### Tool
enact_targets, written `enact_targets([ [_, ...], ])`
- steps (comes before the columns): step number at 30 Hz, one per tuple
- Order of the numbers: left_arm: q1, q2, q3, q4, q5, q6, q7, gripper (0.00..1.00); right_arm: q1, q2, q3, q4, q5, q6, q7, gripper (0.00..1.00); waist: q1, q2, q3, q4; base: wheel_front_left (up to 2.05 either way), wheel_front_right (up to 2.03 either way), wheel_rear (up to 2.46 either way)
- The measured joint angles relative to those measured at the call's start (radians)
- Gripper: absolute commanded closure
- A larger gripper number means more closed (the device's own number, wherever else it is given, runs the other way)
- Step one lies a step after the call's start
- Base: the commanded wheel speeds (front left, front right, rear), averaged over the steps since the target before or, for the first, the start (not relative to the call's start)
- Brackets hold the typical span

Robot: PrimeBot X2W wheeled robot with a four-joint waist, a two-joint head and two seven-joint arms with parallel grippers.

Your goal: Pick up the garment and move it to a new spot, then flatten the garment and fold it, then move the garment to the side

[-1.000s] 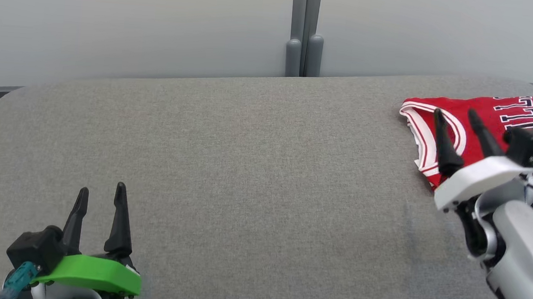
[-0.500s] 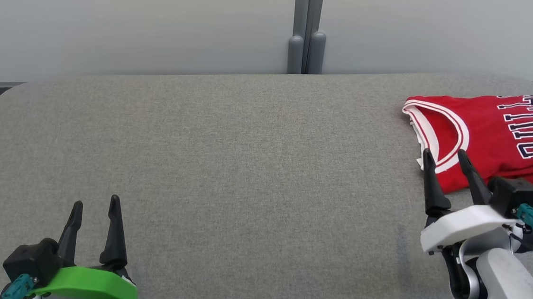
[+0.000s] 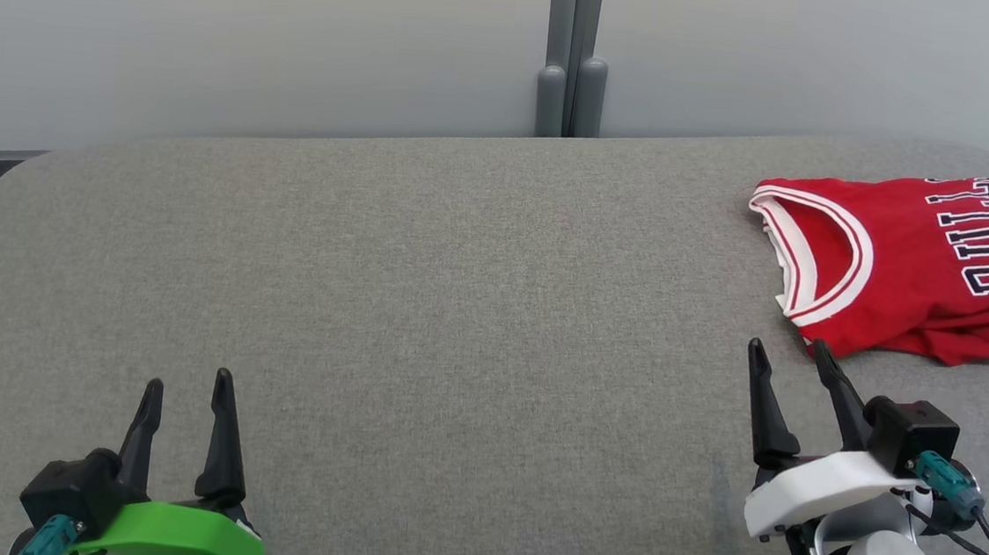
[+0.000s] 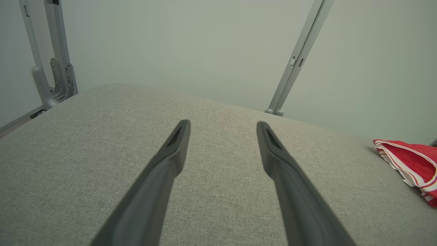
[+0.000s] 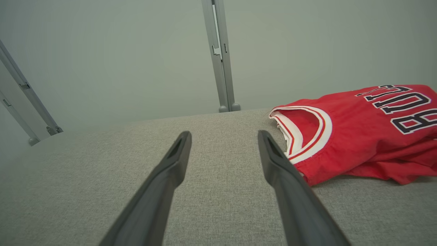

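**Red jersey at the far right corner, both my grippers empty**

A grey woven fabric surface (image 3: 457, 310) with rounded corners spreads across most of the head view, smooth and flat. Behind it stand pale grey-green wall panels (image 3: 258, 29), which meet at a grey metal upright (image 3: 569, 54) at top centre. My left wrist view shows a slanted metal post (image 4: 300, 58) against the same wall.

The red basketball jersey (image 3: 902, 257) lies folded at the upper right of the head view, near the surface's rounded corner. Its white-trimmed neckline faces left, and it carries dark lettering.

My right gripper (image 3: 788, 343) is at the lower right, fingers spread and holding nothing. Its tips are just beside the jersey's near edge, but I cannot tell whether they touch it.

My left gripper (image 3: 188, 378) is at the lower left, fingers also spread, over bare fabric and well apart from the jersey.
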Motion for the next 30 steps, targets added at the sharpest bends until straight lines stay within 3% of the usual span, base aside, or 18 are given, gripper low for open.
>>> enact_targets([
  [30,0.052,-0.001,-0.008,0.039,0.067,0.004,0.000,0.00,0.096,0.053,-0.037,-0.081,-0.100,0.000,0.000,0.00,0.0000,0.0000,-0.018,0.008,0.00,0.00,0.00],
])
